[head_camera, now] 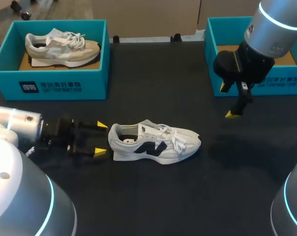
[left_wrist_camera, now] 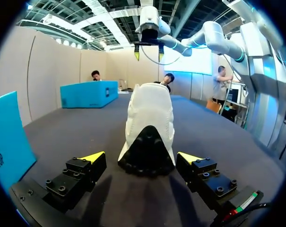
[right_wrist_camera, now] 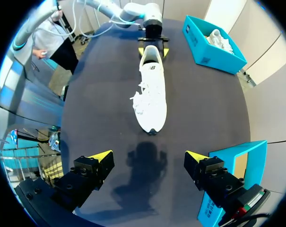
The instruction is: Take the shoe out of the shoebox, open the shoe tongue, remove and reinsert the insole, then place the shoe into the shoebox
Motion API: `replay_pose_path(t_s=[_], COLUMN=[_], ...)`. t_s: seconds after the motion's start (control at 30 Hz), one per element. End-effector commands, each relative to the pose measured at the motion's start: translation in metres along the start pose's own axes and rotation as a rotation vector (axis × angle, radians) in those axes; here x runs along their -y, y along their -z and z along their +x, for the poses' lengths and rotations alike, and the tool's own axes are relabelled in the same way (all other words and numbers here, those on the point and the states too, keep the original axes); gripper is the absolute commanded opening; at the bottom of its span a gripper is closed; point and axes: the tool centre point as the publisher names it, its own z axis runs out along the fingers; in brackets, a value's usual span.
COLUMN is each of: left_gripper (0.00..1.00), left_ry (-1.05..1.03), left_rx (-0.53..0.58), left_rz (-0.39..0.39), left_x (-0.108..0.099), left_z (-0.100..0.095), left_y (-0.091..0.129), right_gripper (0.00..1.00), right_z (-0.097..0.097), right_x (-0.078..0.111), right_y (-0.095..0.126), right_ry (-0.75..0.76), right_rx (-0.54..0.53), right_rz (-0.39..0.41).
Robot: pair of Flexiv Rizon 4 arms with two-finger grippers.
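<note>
The white sneaker (head_camera: 155, 144) is out on the black table (head_camera: 153, 206), upright on its sole around mid-table, laces tied and the tongue not opened yet as far as I can see. Its long axis runs straight across between the two arms, heel toward my left gripper (head_camera: 101, 138), toe toward the right one. The left gripper is way nearer. It's down low just beside the heel, fingers spread wide and holding nothing (in its wrist view the black heel patch sits dead centre ahead of the gap, touching neither yellow tip). The right gripper (head_camera: 227, 101) hangs above the table well past the toe, also spread and empty, next to the right shoebox (head_camera: 210, 42), which seems to have only a cardboard liner inside. The left shoebox (head_camera: 50, 81) at the far corner holds a beige sneaker (head_camera: 62, 46). My guess is the tongue step is next, and the left arm only needs to slide forward along the shoe's axis to pin the heel.
</note>
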Motion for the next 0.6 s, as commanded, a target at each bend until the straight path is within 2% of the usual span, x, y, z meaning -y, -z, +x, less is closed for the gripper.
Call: replay_pose_path(t_s=[0.03, 0.6], left_gripper=[1.00, 1.00], left_ry=[0.012, 0.026], left_rx=[0.001, -0.016], left_rz=[0.000, 0.003], left_x=[0.000, 0.004], left_z=[0.002, 0.010], left_y=[-0.008, -0.035], right_gripper=[1.00, 1.00], right_z=[-0.001, -0.001], right_x=[0.000, 0.000], right_y=[-0.001, -0.001], right_ry=[0.000, 0.000], right_rx=[-0.001, -0.001], right_rz=[0.001, 0.001])
